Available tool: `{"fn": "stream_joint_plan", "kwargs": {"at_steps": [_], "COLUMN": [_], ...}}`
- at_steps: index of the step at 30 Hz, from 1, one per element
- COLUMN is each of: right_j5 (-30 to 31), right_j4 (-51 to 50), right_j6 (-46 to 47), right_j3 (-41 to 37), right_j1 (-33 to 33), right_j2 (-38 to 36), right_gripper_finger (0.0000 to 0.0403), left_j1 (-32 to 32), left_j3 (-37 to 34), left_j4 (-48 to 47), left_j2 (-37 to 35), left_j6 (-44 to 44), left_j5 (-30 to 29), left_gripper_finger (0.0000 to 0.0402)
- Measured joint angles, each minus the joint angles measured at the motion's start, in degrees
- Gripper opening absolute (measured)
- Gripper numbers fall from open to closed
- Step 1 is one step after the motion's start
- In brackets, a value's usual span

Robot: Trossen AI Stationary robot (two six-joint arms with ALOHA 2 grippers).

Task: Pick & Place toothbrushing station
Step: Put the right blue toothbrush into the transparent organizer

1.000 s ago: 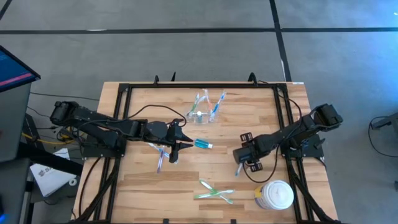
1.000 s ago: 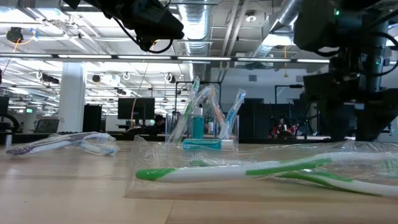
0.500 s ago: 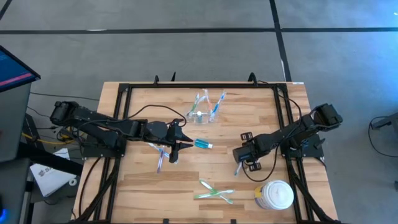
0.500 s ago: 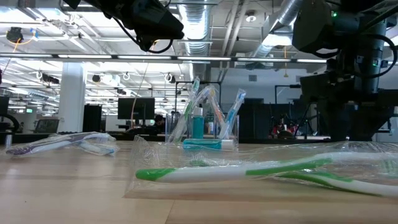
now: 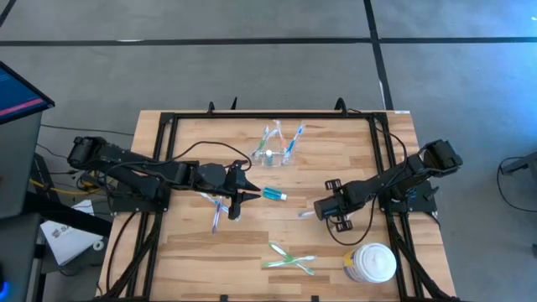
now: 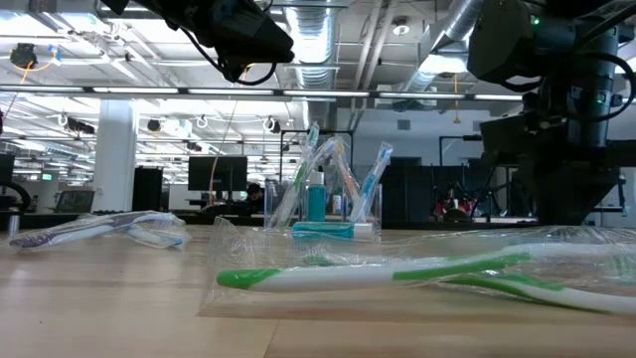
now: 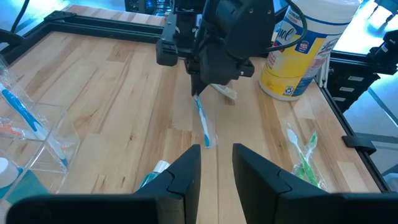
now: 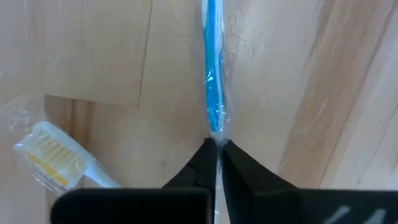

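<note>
The clear holder [image 5: 278,151] stands at the table's far middle with several toothbrushes upright in it, and the teal tube [image 5: 274,195] lies nearer. A blue toothbrush [image 7: 203,122] in a clear wrapper lies on the wood, and my right gripper [image 8: 216,146] is shut on one end of it. My left gripper [image 7: 217,165] hovers open above the table's middle, beside the teal tube, with nothing between its fingers. A whitish toothbrush [image 8: 53,155] lies beside the right gripper. My right gripper pinches the blue toothbrush's end [image 8: 214,132], wrapper and all, between its two fingertips. The fingers come from above, pointing down. The rest of the brush stretches away from the fingers toward the table's left, low over or on the wood.
Two green wrapped toothbrushes [image 5: 289,258] lie crossed near the front edge. A white round jar [image 5: 371,262] stands at the front right. Purple toothbrushes [image 5: 216,210] lie under the left arm. A black frame [image 5: 168,122] runs around the table.
My right gripper has shut on the blue toothbrush's end without moving away. The brush has turned about: its free end, which pointed toward the near edge, now points toward the table's left.
</note>
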Motion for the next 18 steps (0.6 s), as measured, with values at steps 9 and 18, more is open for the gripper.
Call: {"fn": "stream_joint_plan", "kwargs": {"at_steps": [9, 18], "right_j5": [3.31, 7.91], "right_j4": [-7.43, -8.68], "right_j6": [0.55, -0.09], "right_j3": [5.16, 7.74], "right_j1": [0.00, 0.00], "right_j2": [0.00, -1.41], "right_gripper_finger": [0.0000, 0.0000], "left_j1": [0.00, 0.00], "left_j3": [0.00, 0.00], "left_j4": [0.07, 0.88], "left_j2": [0.00, 0.00], "left_j6": [0.00, 0.00], "left_j5": [0.00, -0.02], "left_gripper_finger": [0.0088, 0.0088]}}
